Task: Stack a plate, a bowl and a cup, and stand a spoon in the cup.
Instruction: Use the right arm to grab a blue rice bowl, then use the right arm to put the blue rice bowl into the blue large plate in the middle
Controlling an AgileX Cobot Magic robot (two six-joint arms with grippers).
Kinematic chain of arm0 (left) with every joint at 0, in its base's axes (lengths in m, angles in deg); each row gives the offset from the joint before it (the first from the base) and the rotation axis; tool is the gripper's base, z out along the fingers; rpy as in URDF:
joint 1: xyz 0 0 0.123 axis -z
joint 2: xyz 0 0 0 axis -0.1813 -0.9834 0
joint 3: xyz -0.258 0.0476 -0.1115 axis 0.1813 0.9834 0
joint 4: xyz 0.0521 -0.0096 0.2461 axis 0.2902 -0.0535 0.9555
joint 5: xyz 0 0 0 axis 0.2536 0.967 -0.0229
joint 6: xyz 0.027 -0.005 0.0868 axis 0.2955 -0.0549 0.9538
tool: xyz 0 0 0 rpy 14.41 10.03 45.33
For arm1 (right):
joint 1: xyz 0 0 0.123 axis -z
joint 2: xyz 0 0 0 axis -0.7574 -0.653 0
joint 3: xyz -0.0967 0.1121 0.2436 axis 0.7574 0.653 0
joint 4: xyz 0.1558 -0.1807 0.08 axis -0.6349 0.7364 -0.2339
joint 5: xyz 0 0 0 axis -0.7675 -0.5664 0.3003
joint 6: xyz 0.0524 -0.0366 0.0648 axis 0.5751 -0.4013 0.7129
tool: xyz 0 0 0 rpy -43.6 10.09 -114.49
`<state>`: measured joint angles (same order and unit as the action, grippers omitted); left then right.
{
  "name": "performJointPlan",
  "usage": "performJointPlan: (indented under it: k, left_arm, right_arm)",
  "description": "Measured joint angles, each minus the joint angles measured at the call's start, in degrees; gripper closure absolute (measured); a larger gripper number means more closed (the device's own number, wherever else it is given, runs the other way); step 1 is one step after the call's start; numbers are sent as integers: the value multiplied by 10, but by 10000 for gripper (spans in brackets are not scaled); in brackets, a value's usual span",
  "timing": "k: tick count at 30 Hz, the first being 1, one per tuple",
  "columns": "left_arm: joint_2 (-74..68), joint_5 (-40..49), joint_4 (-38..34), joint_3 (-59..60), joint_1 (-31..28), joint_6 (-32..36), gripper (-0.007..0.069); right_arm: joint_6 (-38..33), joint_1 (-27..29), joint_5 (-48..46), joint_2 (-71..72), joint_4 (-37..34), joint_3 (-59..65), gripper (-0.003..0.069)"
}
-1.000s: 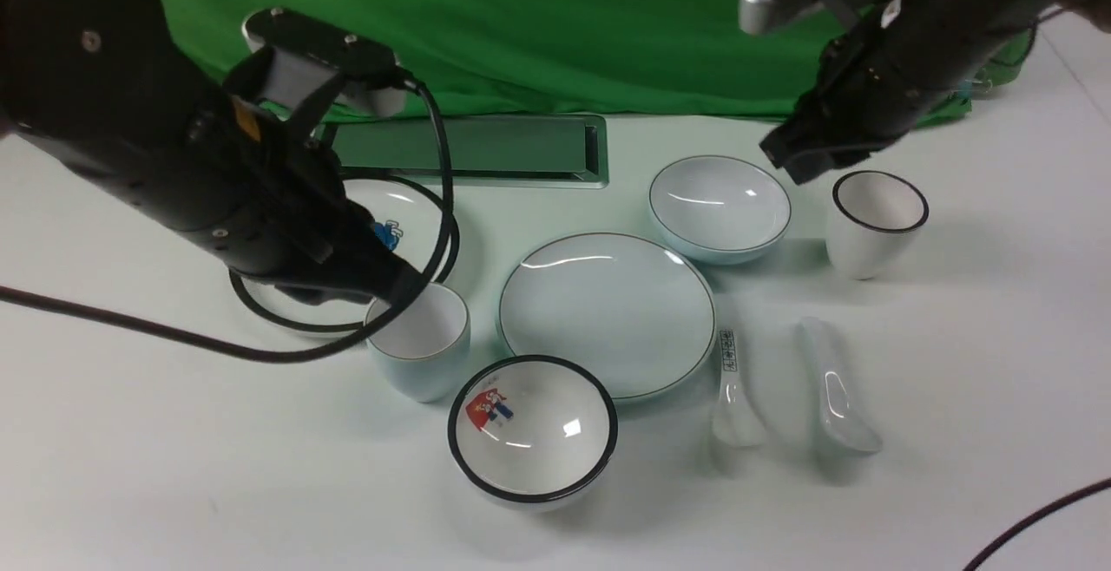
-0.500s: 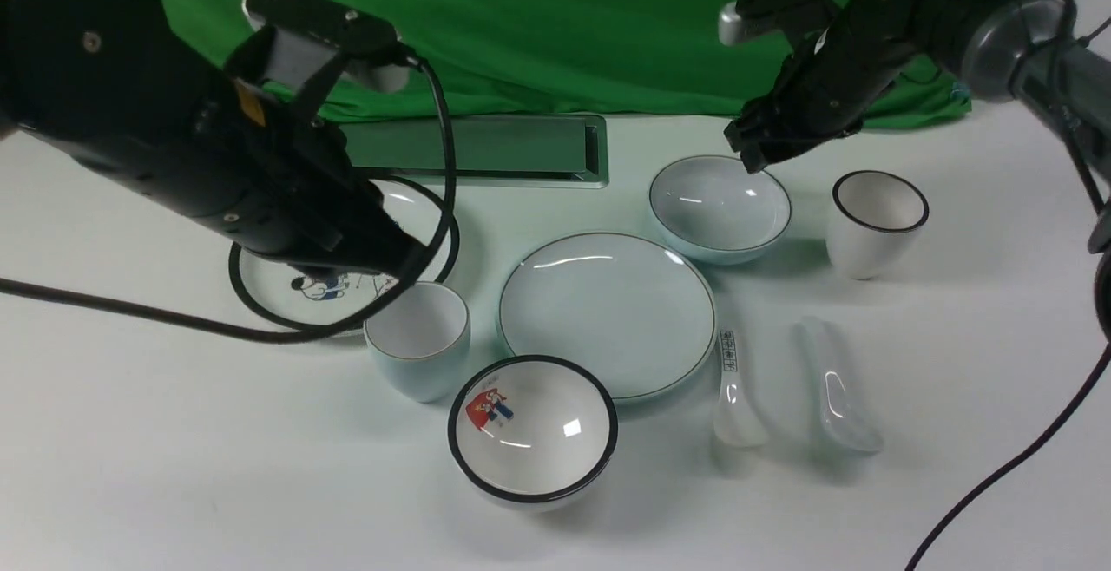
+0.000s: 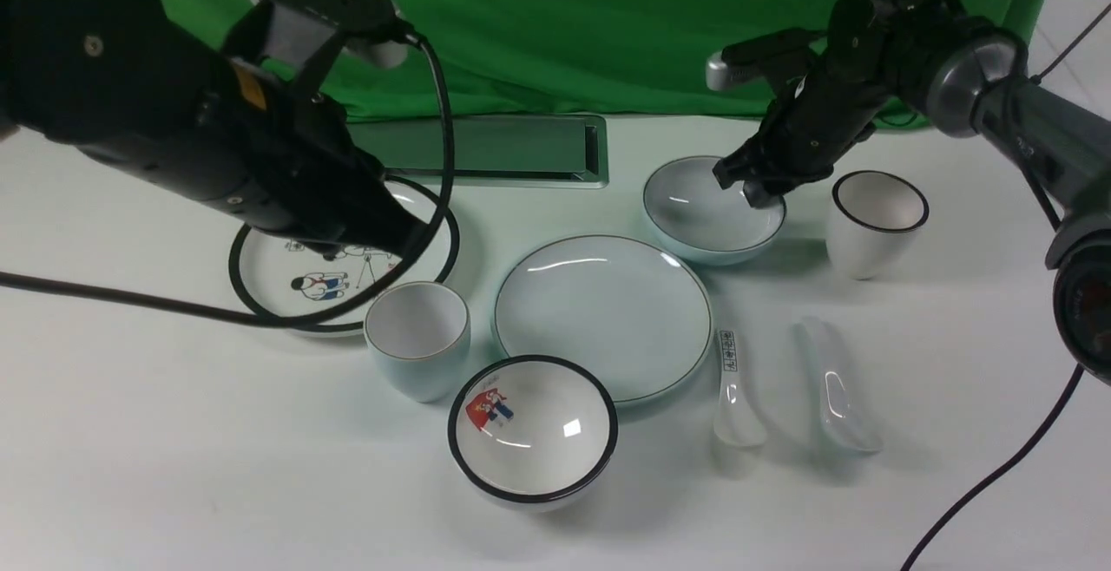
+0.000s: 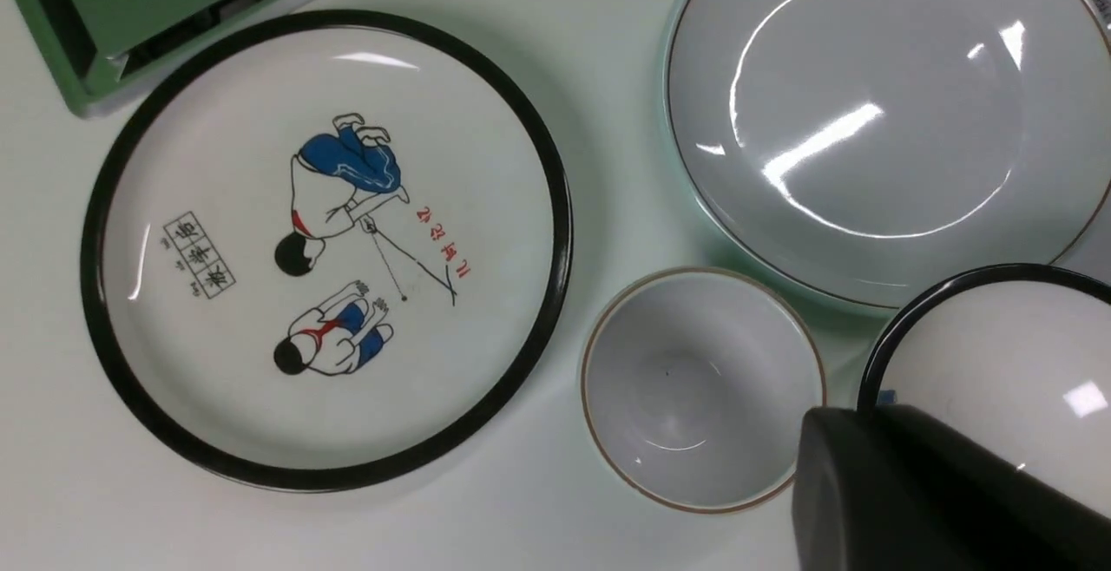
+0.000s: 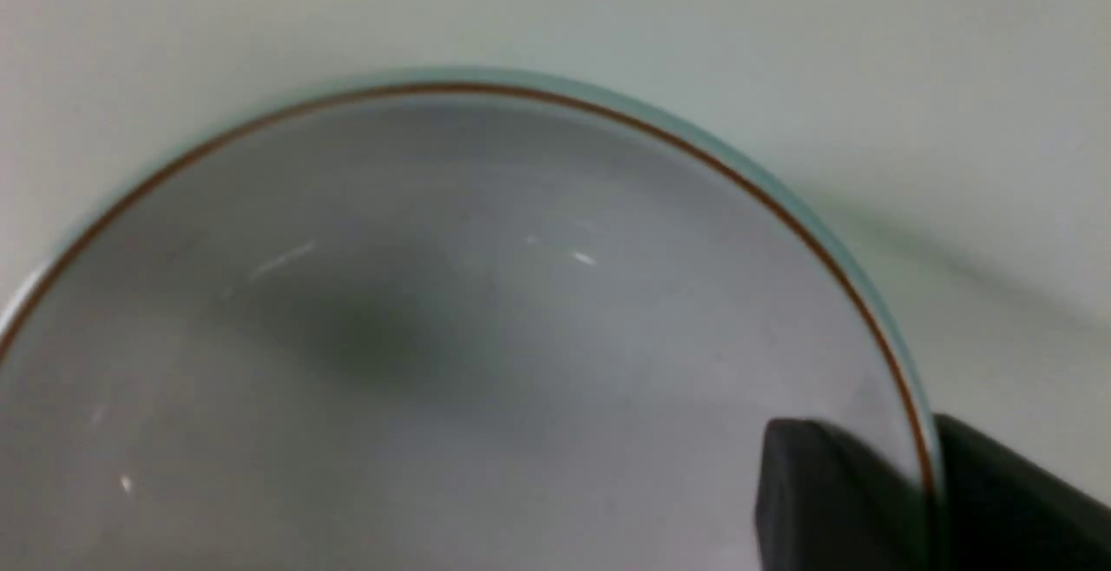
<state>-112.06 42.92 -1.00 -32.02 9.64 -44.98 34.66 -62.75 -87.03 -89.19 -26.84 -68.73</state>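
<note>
The plain pale plate [image 3: 603,315] lies mid-table and shows in the left wrist view [image 4: 885,120]. The plain bowl [image 3: 694,206] sits behind it to the right. My right gripper [image 3: 753,189] is closing on the bowl's right rim, one finger inside and one outside, as the right wrist view [image 5: 929,484] shows on the bowl [image 5: 434,337]. The pale cup [image 3: 417,328] stands left of the plate, empty [image 4: 694,389]. My left gripper [image 3: 382,237] hovers above and behind it, shut and empty [image 4: 868,467]. The plain spoon [image 3: 838,397] lies right of the plate.
A black-rimmed cartoon plate [image 3: 286,280] lies under my left arm. A black-rimmed picture bowl [image 3: 531,428] sits in front of the plain plate. A labelled spoon [image 3: 733,389] lies beside the plain spoon. A black-rimmed white cup [image 3: 877,219] stands right of the bowl. A green slot [image 3: 473,147] is at the back.
My right gripper came left and down from near the black-rimmed cup onto the bowl's rim; the bowl shifted slightly left. My left gripper drew up and back from the pale cup.
</note>
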Motion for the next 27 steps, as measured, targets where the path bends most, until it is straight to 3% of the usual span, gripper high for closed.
performJointPlan:
  k: [4,10,15,19,27]
  left_arm:
    - [0,7,19,0,0,0,653]
    - [0,26,54,0,0,-3,653]
    - [0,36,59,0,0,-9,653]
    - [1,41,59,0,0,-13,653]
    - [22,43,60,0,0,-15,653]
  right_arm:
    - [-5,1,-32,1,-8,-35,580]
    - [-11,0,-119,12,-1,-134,583]
    - [-27,-4,-159,67,-66,-170,583]
    - [-39,-24,-160,107,-98,-130,583]
    - [-86,-107,-123,123,-113,72,583]
